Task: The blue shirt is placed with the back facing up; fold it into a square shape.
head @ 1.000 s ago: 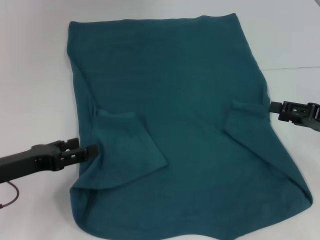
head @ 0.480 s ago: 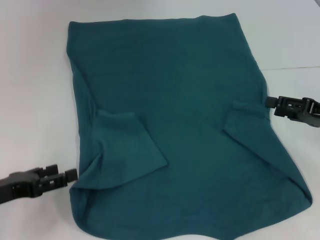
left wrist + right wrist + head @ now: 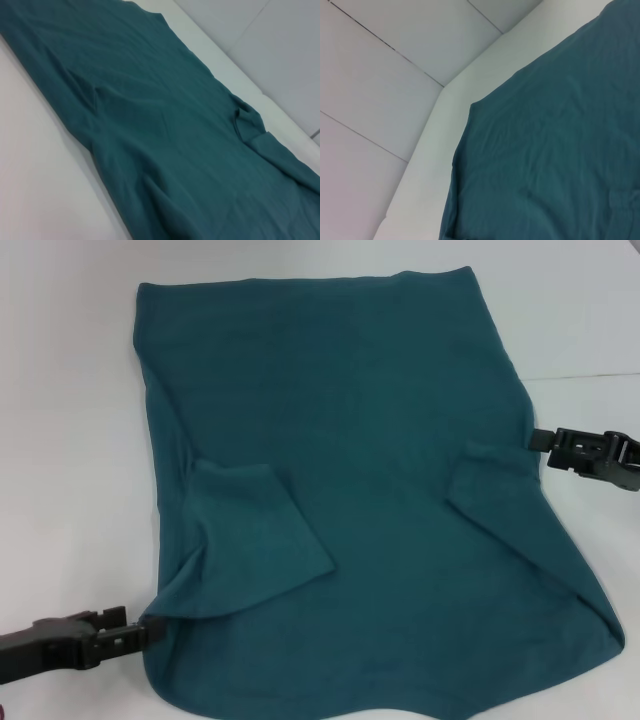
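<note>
The left gripper (image 3: 150, 630), black and slim, lay low at the near left corner of the large dark teal-blue cotton shirt (image 3: 370, 470), its tip touching the cloth's edge just under the folded-in left sleeve (image 3: 255, 540); whether the fingers were parted or pressed together I could not tell. Its arm reached in nearly level from the left. Across the garment the right gripper (image 3: 537, 440), also black, hovered above the shirt's right edge beside the folded-in right sleeve (image 3: 490, 475), its arm coming in level from the right; its fingers were equally unreadable.

The shirt lay spread flat, plain side up, on the smooth white table (image 3: 70, 440), filling most of it, both short sleeves turned inward onto the body. The cloth looked soft and matte, with shallow wrinkles and a wavy near hem. Beyond the table's edge, pale grey floor tiles (image 3: 380, 65) showed in the right wrist view.
</note>
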You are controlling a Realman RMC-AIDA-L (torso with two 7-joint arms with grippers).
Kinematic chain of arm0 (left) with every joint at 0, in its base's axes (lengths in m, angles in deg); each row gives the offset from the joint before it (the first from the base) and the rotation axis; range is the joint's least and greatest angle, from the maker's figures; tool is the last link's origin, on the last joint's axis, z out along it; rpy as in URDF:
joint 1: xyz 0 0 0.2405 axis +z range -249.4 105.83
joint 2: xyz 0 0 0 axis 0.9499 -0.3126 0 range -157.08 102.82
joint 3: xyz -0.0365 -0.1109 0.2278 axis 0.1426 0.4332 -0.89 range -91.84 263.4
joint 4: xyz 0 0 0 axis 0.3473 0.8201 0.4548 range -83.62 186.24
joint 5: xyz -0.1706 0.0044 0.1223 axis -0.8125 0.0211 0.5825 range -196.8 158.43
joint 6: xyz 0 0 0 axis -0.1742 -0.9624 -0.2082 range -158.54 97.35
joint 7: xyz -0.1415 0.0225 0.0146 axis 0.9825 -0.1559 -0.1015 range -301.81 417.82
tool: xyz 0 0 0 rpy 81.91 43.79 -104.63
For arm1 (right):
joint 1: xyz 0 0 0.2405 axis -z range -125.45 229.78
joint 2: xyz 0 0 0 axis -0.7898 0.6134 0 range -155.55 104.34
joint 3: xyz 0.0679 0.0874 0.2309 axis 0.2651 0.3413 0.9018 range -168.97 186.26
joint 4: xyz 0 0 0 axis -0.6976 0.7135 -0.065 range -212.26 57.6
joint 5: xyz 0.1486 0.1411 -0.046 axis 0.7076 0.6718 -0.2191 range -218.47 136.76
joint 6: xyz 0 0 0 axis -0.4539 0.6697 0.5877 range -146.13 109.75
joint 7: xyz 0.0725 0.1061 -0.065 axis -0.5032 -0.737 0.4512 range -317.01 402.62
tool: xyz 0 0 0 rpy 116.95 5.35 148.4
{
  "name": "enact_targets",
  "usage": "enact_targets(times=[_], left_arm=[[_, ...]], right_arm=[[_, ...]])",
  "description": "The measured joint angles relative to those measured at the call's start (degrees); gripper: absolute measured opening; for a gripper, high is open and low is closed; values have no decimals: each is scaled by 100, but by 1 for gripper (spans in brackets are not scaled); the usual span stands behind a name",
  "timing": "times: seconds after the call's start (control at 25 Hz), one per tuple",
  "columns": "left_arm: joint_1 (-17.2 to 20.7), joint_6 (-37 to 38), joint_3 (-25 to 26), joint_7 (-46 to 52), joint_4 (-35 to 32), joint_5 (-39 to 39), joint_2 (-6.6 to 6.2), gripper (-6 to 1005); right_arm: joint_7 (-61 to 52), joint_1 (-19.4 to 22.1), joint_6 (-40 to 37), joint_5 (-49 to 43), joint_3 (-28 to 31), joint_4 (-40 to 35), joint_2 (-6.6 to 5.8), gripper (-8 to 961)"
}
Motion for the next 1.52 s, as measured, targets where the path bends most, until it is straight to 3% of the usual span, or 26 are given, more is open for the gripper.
enact_targets(times=[0.56,1.0,1.12,1.32,1.52], left_arm=[[-58,-333,-513,39,-28,15,86,868],[-182,-499,-610,129,-50,283,98,672],[-184,-493,-589,138,-57,283,98,466],[-187,-496,-582,166,-59,283,91,229],[-175,-479,-545,197,-110,271,86,61]], right_arm=[[0,36,36,-4,0,22,0,699],[0,54,14,8,-1,38,10,701],[0,60,9,5,-1,38,9,701],[3,60,8,-5,-1,37,9,700],[8,65,17,-14,-1,37,8,700]])
